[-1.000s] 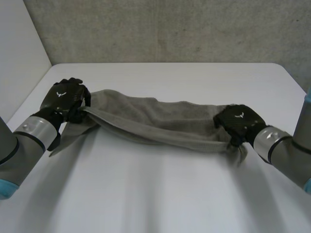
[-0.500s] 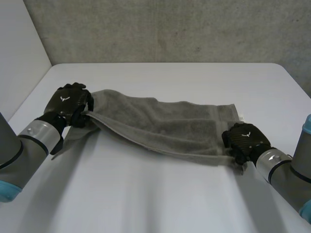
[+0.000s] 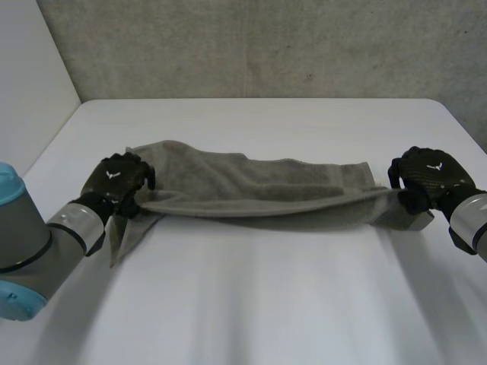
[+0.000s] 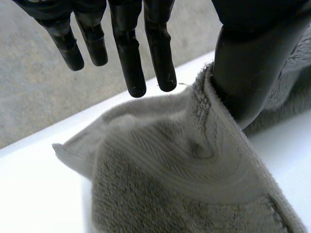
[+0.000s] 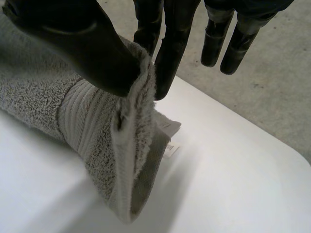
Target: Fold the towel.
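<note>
**Grey towel [image 3: 251,186] stretched between both hands above the white table [image 3: 251,304]**

The towel hangs as a long, sagging band across the middle of the table, with its back part lying on the tabletop and its front edge raised. The left hand [image 3: 116,179] clamps the towel's left end, with the hem caught against its thumb and the other fingers straight above the cloth. A loose corner droops from this hand down to the table. The right hand [image 3: 432,171] pinches the right end, squeezing the hem between its thumb and a straight finger. A short flap hangs below that grip, and a small white label [image 5: 171,148] shows beside it.

The left hand sits near the table's left edge, and the right hand is close to the right edge. Bare tabletop lies open in front of the towel, toward the robot. A narrower bare strip runs behind the towel to the far edge, where a concrete wall [image 3: 266,46] rises.
</note>
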